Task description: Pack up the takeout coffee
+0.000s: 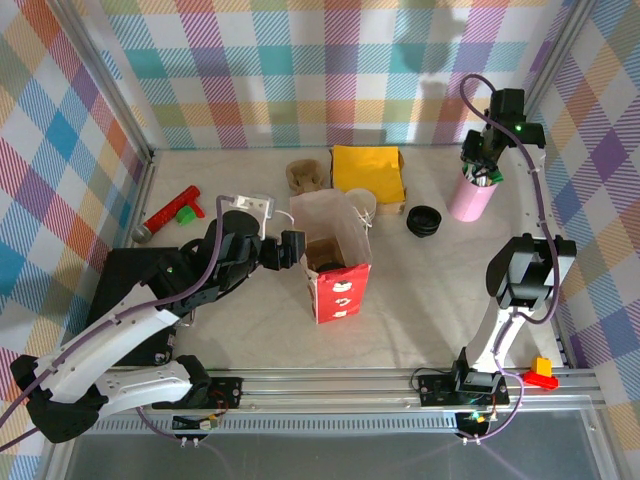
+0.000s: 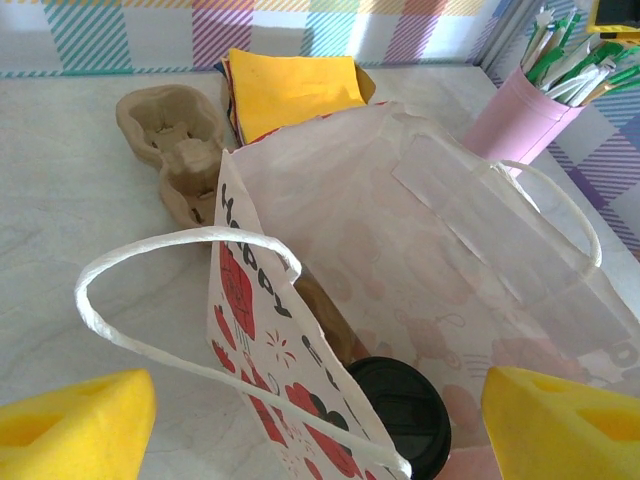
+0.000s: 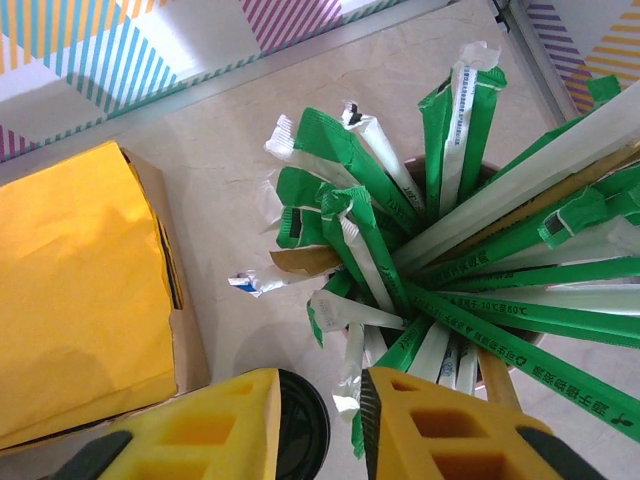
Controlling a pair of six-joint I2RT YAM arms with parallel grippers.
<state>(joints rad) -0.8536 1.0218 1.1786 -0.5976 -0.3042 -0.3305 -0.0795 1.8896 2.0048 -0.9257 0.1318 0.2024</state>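
In the top view the takeout coffee stands inside the red-and-white paper bag at the middle of the frame, its black lid showing in the bag's open mouth. The left gripper sits just left of the bag, near its rim. From the left wrist its yellow fingers are spread wide at the bottom corners, and the bag's printed wall and one twisted white handle lie between them. The coffee's lid is at the bottom centre, down in the bag.

The right gripper hangs at the upper right of the top view, over the pink holder of wrapped straws. From the right wrist its yellow fingers stand close together at the bottom edge, with a narrow gap between them. One white wrapper end dangles in that gap (touching the right-hand finger, it seems), but whether it is pinched cannot be told.

Yellow napkins and a cardboard cup carrier lie behind the bag, and a loose black lid to its right.
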